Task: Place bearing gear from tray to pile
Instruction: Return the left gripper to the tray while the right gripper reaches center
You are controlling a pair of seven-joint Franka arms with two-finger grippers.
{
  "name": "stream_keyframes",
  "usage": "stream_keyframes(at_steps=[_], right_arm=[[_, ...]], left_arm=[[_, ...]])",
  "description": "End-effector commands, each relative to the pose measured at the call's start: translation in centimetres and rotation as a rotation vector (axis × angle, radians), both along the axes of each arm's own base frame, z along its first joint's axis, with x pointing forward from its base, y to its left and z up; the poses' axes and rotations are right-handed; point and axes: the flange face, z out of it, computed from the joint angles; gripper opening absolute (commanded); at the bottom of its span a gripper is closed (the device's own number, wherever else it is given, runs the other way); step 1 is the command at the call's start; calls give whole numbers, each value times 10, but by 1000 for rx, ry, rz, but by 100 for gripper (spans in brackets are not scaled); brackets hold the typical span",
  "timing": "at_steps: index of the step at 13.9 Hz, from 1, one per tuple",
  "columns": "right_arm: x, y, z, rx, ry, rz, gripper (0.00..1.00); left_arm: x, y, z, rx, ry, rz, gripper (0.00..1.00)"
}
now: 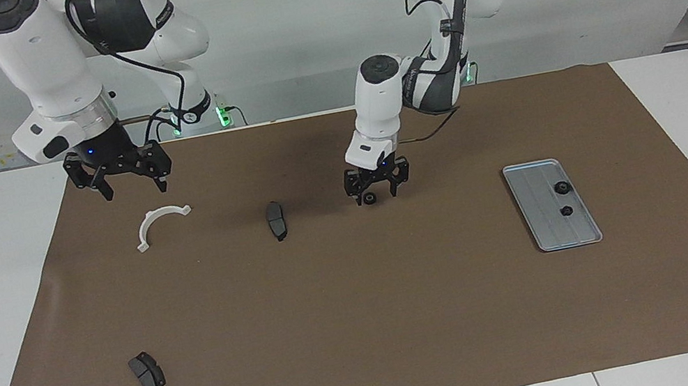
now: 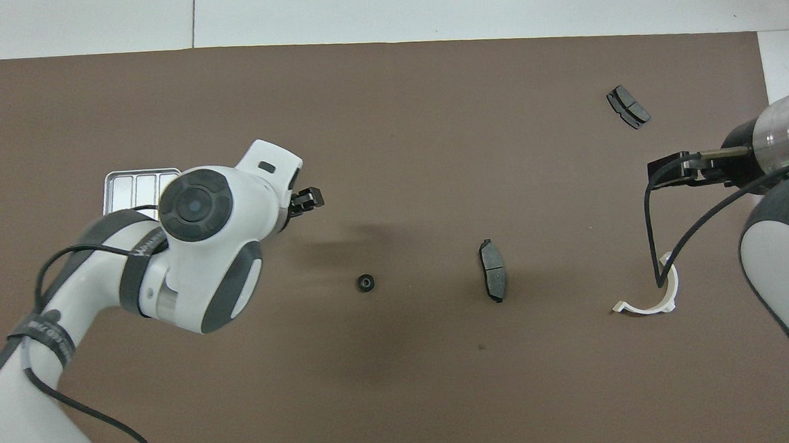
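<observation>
A small black bearing gear [image 1: 371, 199] lies on the brown mat, beside the nearer dark brake pad [image 1: 276, 220] of the pile; it shows in the overhead view too [image 2: 366, 283]. My left gripper [image 1: 377, 188] hangs open well above the mat, off to the gear's side, holding nothing. The silver ribbed tray [image 1: 542, 214] at the left arm's end holds two more gears [image 1: 562, 187] [image 1: 566, 210]. In the overhead view my left arm covers most of the tray [image 2: 137, 188]. My right gripper [image 1: 122, 179] waits open above the white half-ring bracket [image 1: 158, 222].
A second brake pad [image 1: 146, 373] lies far from the robots at the right arm's end of the brown mat [image 1: 368, 330]. White table surrounds the mat.
</observation>
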Motion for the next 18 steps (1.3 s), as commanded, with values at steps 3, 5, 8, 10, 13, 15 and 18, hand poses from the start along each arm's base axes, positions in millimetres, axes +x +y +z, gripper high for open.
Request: stream_keyframes(at_steps=[3,5,8,10,13,15,18], right_arm=[[-7,-2,2,19,30,23,100],[-8,1,3,18,34,35,100],[-9,42,-1,20,12,65,100],[-9,78,-12,26,9,35,100],[-5,138,-44,38,-2,8,100],[-6,183,-69,44,1,2,100],[-7,245,-116,59,-4,-5,100]], left_arm=[[39,144,-3,73,14,-130,92],[42,192,-10,92,17,-183,91],[36,240,-29,112,-3,-246,90],[38,258,-41,120,-4,-259,88],[45,265,-64,128,-25,-265,80],[44,265,-71,127,-23,-264,74],[44,266,-86,128,-21,-263,68]])
